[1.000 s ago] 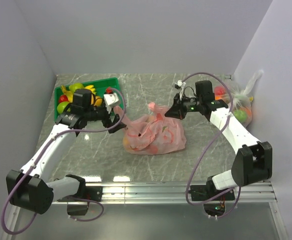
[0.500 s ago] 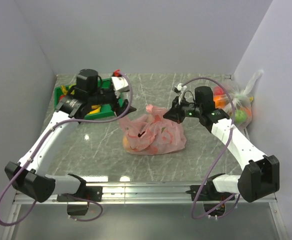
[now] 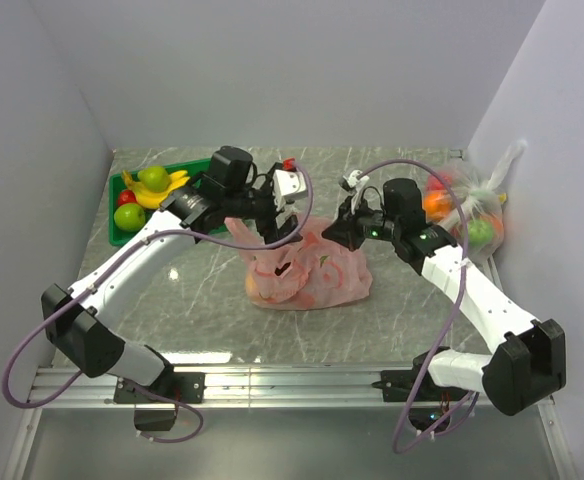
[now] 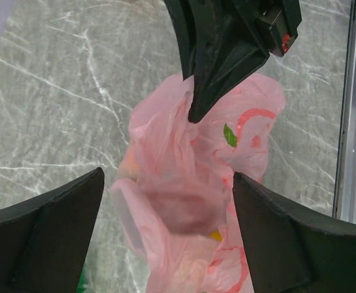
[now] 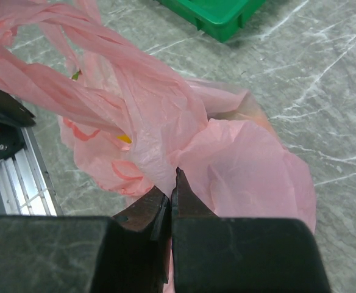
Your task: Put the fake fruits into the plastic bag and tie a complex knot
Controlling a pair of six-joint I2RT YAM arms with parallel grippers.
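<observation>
a thin, crinkled pink plastic bag (image 3: 312,275) lies slumped at the centre of the grey marbled table (image 3: 202,310), its translucent film printed with red marks and bulging around what sits inside. a bit of yellow shows through the film in both wrist views. its handle strands (image 5: 50,85), twisted into ropes, run from the upper left of the right wrist view down toward the middle of the frame.

the left claw (image 3: 272,222) hangs over the upper left part of the bag with its 2 fingers (image 4: 50,238) spread wide. in its own wrist view the bunched pink film fills the gap between them, and neither finger touches it.

the right claw (image 3: 338,228) reaches in from the right of the overhead frame, its jaws pressed together and pinching a fold of the film at the bag's top. the same pointed black tip (image 4: 194,107) enters from the top edge of the left wrist view.

more fake fruits (image 3: 152,180), green, yellow and red, sit in a green tray (image 3: 115,232) at the upper left of the overhead frame. a clear bag (image 3: 482,200) of fruit rests against the wall at the right edge.
</observation>
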